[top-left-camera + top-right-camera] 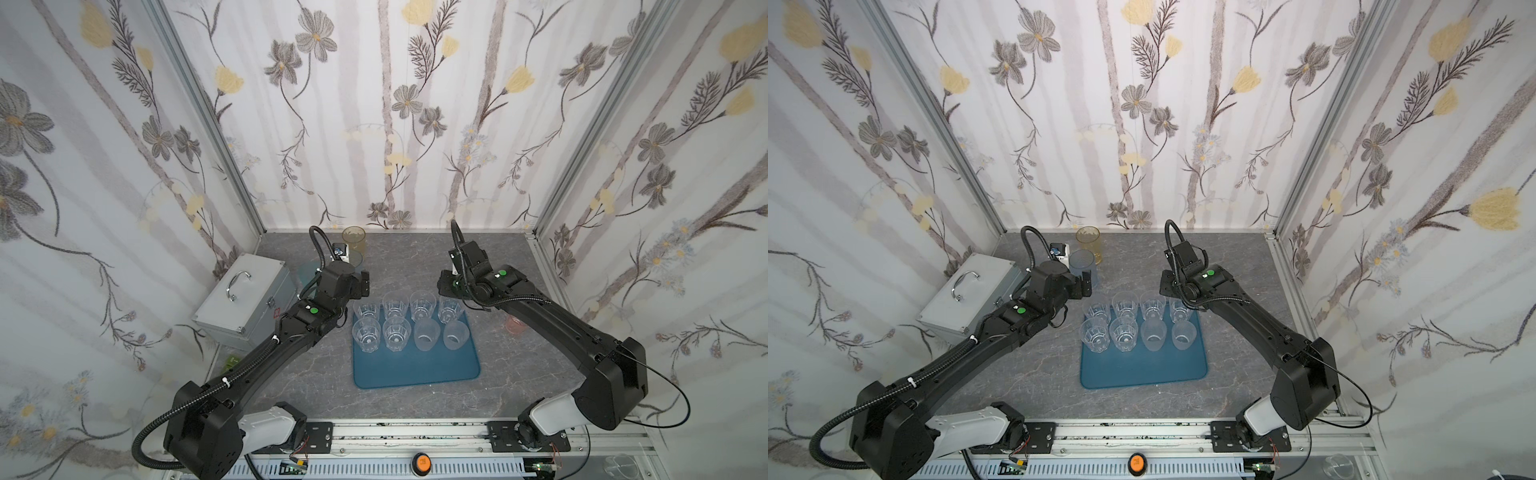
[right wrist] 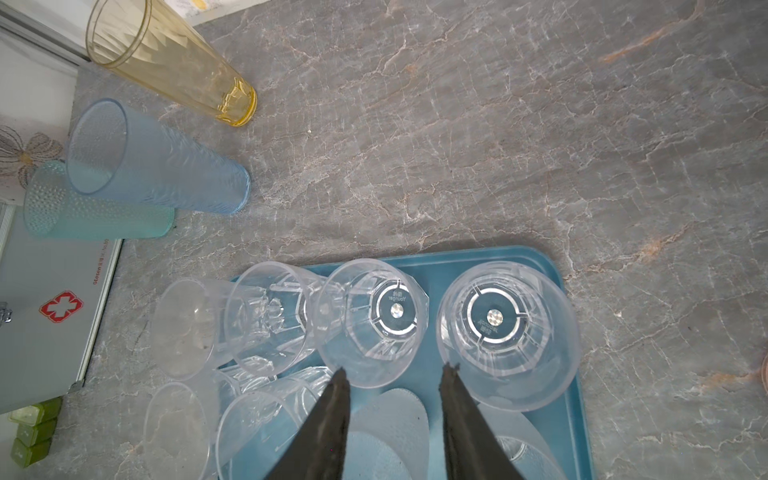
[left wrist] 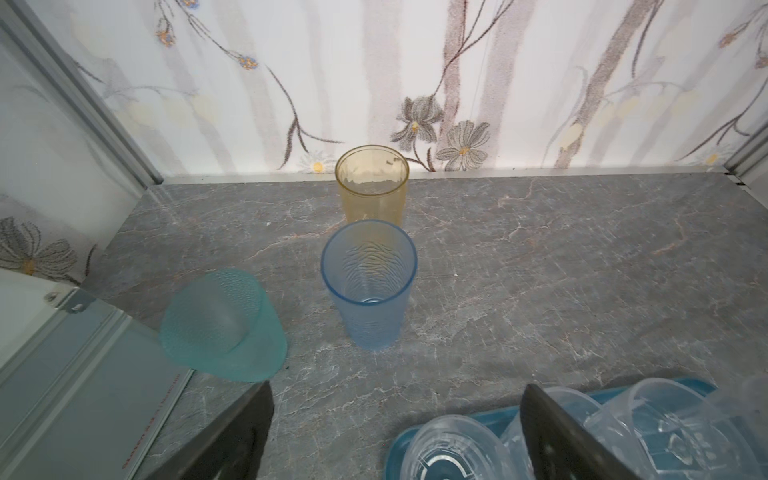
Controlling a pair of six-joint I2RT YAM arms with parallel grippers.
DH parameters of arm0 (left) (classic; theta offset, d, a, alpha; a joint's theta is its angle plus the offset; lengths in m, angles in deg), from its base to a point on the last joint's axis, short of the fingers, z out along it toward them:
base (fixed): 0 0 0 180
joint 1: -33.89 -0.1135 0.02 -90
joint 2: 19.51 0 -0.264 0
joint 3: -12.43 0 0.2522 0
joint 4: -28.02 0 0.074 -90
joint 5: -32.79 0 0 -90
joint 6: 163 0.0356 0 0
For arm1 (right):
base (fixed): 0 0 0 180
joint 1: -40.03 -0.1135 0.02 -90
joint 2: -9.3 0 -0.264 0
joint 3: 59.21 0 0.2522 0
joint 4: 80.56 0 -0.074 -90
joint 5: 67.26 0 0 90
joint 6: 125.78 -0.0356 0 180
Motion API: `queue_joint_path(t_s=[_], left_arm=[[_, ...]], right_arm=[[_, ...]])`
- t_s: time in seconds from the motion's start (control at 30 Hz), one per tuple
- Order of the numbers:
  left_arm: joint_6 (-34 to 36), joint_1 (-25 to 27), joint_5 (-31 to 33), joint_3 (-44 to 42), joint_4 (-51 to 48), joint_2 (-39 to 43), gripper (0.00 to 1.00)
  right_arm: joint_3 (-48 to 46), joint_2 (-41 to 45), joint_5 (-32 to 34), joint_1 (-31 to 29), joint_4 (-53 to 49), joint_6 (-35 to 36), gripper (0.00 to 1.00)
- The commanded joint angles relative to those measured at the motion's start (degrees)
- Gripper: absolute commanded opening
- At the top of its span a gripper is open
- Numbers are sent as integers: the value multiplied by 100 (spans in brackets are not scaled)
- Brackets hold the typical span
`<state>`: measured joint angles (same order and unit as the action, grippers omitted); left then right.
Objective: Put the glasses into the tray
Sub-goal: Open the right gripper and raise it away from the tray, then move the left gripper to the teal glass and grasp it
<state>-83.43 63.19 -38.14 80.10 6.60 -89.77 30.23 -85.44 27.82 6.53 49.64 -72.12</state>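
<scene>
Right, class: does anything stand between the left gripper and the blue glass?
Nothing visible does. The open left gripper faces the blue glass directly; the teal glass stands off to one side, the amber glass behind it.

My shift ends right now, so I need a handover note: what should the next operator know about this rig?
Left hand: open, empty, facing the blue glass.
Right hand: open, empty, over the back row on the tray.
Done: six clear glasses and two frosted glasses stand on the tray.
To do: amber glass, blue glass and teal glass on the table at the back left; pink glass right of the tray.
</scene>
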Motion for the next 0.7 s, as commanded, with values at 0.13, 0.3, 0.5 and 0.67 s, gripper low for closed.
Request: queue_joint_path(t_s=[0.13,0.3,0.5,0.67], left_arm=[[180,-834,-559,263,-325,-163,95],[233,-1465,-1209,503,-545,-524,90],[320,-1902,-1753,1031,-883,-1118,84],[460,-2101,-1940,1566,-1163,-1690,80]], right_arm=[[-34,0,230,-1,196,218,38],[-45,17,283,-6,237,273,38],[-105,26,229,-5,364,284,38],[-243,61,151,-8,479,250,38]])
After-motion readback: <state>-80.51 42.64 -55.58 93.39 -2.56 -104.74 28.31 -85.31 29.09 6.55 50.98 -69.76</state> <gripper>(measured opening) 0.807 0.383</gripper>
